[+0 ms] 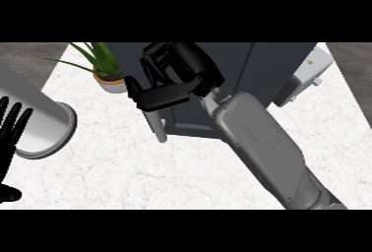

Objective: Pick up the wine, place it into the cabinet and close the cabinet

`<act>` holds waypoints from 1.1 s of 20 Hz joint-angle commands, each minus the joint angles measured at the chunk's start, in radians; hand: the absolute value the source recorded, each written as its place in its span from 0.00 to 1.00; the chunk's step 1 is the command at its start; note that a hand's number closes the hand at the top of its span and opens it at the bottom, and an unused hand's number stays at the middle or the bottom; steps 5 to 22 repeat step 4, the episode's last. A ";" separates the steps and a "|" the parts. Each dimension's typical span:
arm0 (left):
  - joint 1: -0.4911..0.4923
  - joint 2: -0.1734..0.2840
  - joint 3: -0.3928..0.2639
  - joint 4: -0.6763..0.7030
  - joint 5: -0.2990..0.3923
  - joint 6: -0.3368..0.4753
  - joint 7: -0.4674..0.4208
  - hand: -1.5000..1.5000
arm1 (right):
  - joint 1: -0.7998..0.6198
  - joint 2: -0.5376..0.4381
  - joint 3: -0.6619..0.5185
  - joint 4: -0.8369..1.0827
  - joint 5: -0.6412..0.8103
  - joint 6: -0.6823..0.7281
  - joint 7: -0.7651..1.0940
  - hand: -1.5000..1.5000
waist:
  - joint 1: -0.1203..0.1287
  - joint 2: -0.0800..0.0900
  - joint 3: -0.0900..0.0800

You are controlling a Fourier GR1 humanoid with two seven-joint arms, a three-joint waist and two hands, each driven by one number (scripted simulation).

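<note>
— Black fingers [163, 61] first: how do they sit on the right hand [174, 74]?
— Curled in tight, knuckles towards twelve o'clock, against the front of the tall dark grey cabinet [243, 74]. The thumb lies flat below them, pointing to nine o'clock. I can make out no object inside the curl.
— And just below the thumb?
— A pale grey vertical bar handle [157, 125], at about six o'clock from the thumb, on the cabinet's front edge.
— The wine?
— I cannot tell where it is; no view of the cabinet's inside.
— The arm?
— The grey right forearm [265, 147] runs down towards five o'clock over the white marbled counter [145, 177].
— The other hand?
— The left hand [10, 130] rests at nine o'clock, fingers straight and spread, pointing up. Just beside it lies a big light grey cylinder [47, 123].
— Anything else?
— A green potted plant in a tan pot [108, 74] at nine o'clock of the right hand, and a white boxy appliance [309, 74] at three o'clock.
</note>
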 commanded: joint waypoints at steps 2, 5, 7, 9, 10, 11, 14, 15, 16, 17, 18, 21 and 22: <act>0.007 -0.002 -0.005 -0.037 -0.002 -0.004 0.009 0.00 | -0.018 -0.081 -0.101 0.163 0.030 -0.030 -0.031 1.00 | -0.004 0.039 0.011; -0.013 0.029 0.017 0.006 0.022 -0.025 0.033 0.00 | -0.023 -0.093 -0.107 0.150 0.022 -0.014 -0.022 1.00 | -0.016 0.039 0.010; -0.013 0.029 0.017 0.006 0.022 -0.025 0.033 0.00 | -0.023 -0.093 -0.107 0.150 0.022 -0.014 -0.022 1.00 | -0.016 0.039 0.010; -0.013 0.029 0.017 0.006 0.022 -0.025 0.033 0.00 | -0.023 -0.093 -0.107 0.150 0.022 -0.014 -0.022 1.00 | -0.016 0.039 0.010; -0.013 0.029 0.017 0.006 0.022 -0.025 0.033 0.00 | -0.023 -0.093 -0.107 0.150 0.022 -0.014 -0.022 1.00 | -0.016 0.039 0.010; -0.013 0.029 0.017 0.006 0.022 -0.025 0.033 0.00 | -0.023 -0.093 -0.107 0.150 0.022 -0.014 -0.022 1.00 | -0.016 0.039 0.010; -0.013 0.029 0.017 0.006 0.022 -0.025 0.033 0.00 | -0.023 -0.093 -0.107 0.150 0.022 -0.014 -0.022 1.00 | -0.016 0.039 0.010; -0.013 0.029 0.017 0.006 0.022 -0.025 0.033 0.00 | -0.023 -0.093 -0.107 0.150 0.022 -0.014 -0.022 1.00 | -0.016 0.039 0.010; -0.013 0.029 0.017 0.006 0.022 -0.025 0.033 0.00 | -0.023 -0.093 -0.107 0.150 0.022 -0.014 -0.022 1.00 | -0.016 0.039 0.010; -0.013 0.029 0.017 0.006 0.022 -0.025 0.033 0.00 | -0.023 -0.093 -0.107 0.150 0.022 -0.014 -0.022 1.00 | -0.016 0.039 0.010; -0.013 0.029 0.017 0.006 0.022 -0.025 0.033 0.00 | -0.023 -0.093 -0.107 0.150 0.022 -0.014 -0.022 1.00 | -0.016 0.039 0.010; -0.013 0.029 0.017 0.006 0.022 -0.025 0.033 0.00 | -0.023 -0.093 -0.107 0.150 0.022 -0.014 -0.022 1.00 | -0.016 0.039 0.010; -0.013 0.029 0.017 0.006 0.022 -0.025 0.033 0.00 | -0.023 -0.093 -0.107 0.150 0.022 -0.014 -0.022 1.00 | -0.016 0.039 0.010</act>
